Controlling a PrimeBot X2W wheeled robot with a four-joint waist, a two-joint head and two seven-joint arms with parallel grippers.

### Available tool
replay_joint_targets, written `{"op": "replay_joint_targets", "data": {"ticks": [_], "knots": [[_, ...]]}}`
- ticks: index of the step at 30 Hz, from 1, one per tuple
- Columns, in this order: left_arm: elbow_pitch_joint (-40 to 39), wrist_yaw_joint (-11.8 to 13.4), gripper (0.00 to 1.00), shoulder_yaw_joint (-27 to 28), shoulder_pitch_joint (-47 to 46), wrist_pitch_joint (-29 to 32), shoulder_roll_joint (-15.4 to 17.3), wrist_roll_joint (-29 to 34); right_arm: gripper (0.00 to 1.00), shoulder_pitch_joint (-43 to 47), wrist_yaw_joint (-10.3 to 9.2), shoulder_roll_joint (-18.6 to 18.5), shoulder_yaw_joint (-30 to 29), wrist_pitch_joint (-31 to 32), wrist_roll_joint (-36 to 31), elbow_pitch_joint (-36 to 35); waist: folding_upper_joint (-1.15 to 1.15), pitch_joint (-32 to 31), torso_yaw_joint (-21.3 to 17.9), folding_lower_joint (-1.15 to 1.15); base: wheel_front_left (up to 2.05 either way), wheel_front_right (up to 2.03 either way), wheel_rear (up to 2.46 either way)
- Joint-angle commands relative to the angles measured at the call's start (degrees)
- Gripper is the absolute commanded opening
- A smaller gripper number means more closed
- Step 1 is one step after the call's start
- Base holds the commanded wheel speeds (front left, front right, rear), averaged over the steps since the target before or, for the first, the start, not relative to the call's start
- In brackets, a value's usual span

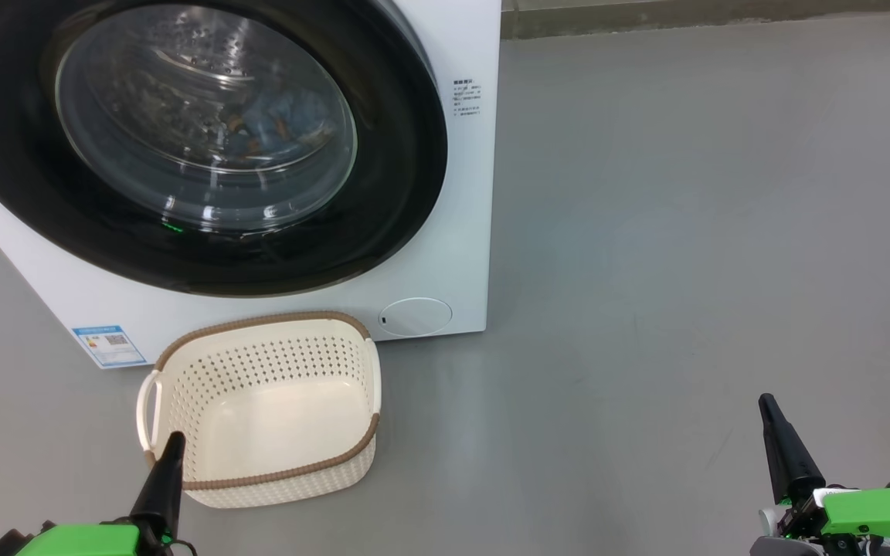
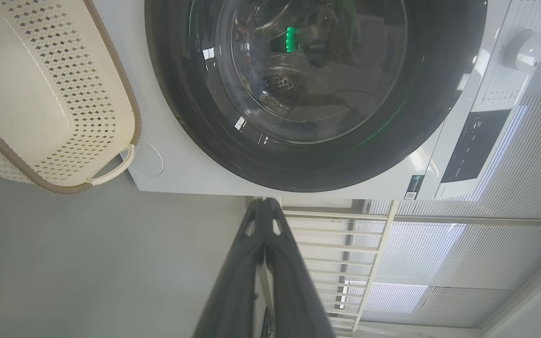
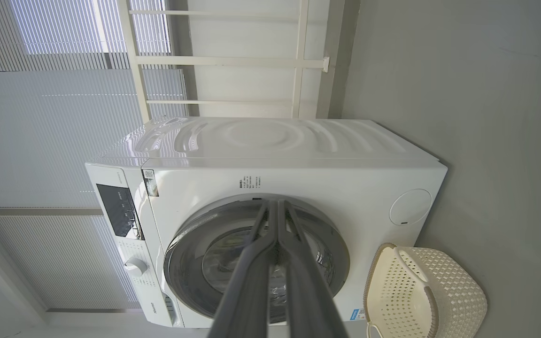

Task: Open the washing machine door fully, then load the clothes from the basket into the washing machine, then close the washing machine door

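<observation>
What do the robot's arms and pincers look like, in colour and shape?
The left pincer and right pincer each have two long, dark, tapering fingers, with small slots near the tips. A bright green housing sits behind each.

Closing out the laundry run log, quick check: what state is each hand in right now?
Left hand: closed, holding nothing.
Right hand: closed, holding nothing.
</observation>
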Motion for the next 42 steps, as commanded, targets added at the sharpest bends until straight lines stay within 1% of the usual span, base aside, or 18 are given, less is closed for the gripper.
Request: {"op": "replay_joint_targets", "data": {"ticks": [1,42], "knots": [[-1.13,-0.42,0.0,1.93,-2.35,0.35,1.1,-0.48,0.0,-2.34,0.09,-0.13,1.19,0.36,-0.16,-1.41,0.0,0.0,0.0,0.0,0.0,0.0,0.0],[-1.13,-0.42,0.0,1.93,-2.35,0.35,1.1,-0.48,0.0,-2.35,0.09,-0.05,1.07,0.46,-0.26,-1.4,0.0,0.0,0.0,0.0,0.0,0.0,0.0]]}}
